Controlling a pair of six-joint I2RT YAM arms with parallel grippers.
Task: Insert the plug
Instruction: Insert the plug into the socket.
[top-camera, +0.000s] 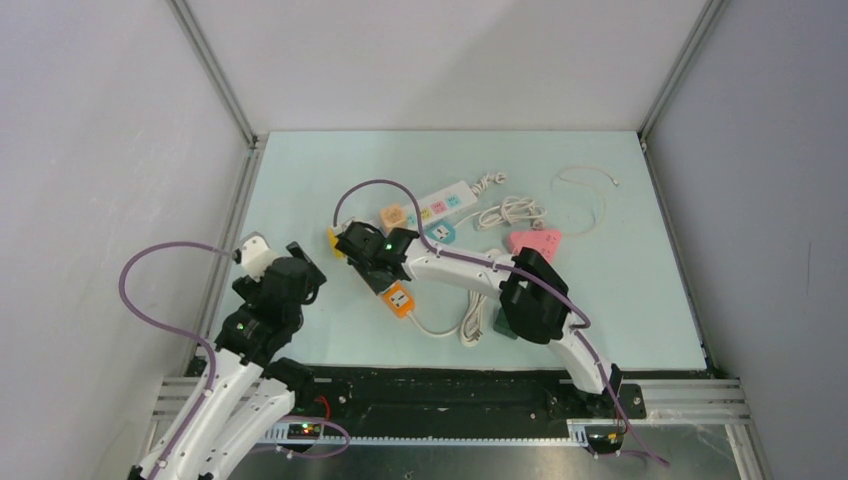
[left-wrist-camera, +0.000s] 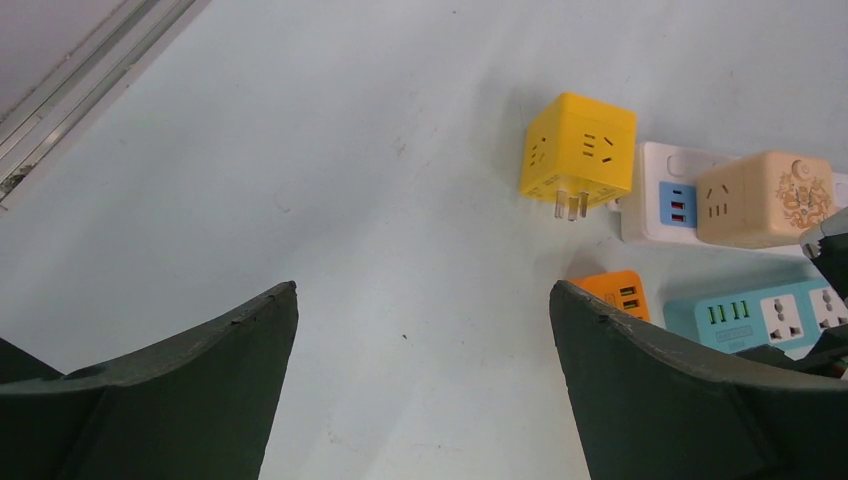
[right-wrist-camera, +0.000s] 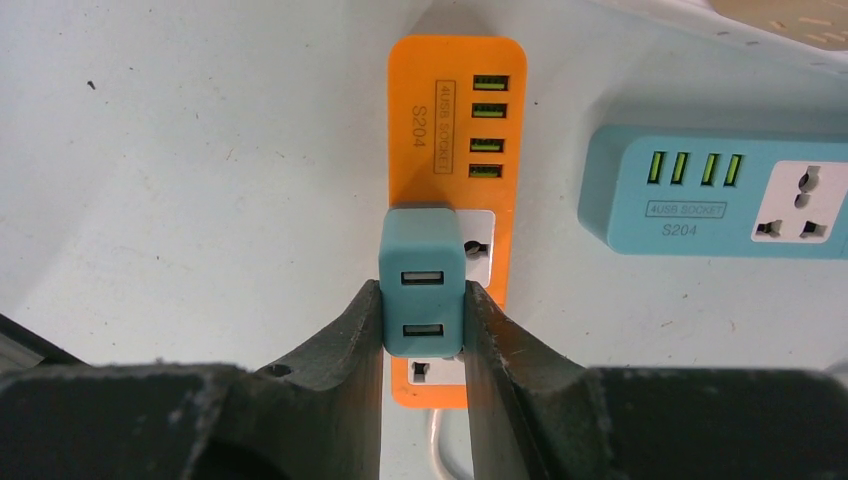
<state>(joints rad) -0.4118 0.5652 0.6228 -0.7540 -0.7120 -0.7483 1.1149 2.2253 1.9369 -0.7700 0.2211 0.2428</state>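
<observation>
The plug (right-wrist-camera: 422, 262) is a small teal block with two USB ports facing the right wrist camera. My right gripper (right-wrist-camera: 422, 292) is shut on its two sides. It sits over the white socket face of the orange power strip (right-wrist-camera: 455, 90), which lies flat on the table (top-camera: 400, 300). Its prongs are hidden, so I cannot tell whether they are in the socket. From above, the right gripper (top-camera: 374, 268) hangs over the strip's far end. My left gripper (left-wrist-camera: 422, 290) stands open above bare table, apart from the strip (left-wrist-camera: 612, 293).
A blue power strip (right-wrist-camera: 715, 190) lies just right of the orange one. A yellow cube adapter (left-wrist-camera: 580, 150), a peach cube (left-wrist-camera: 765, 200), a white strip (top-camera: 447, 200), a pink triangular socket (top-camera: 535, 241) and white cables (top-camera: 510, 212) lie behind. The orange strip's cable (top-camera: 470, 325) coils at the front.
</observation>
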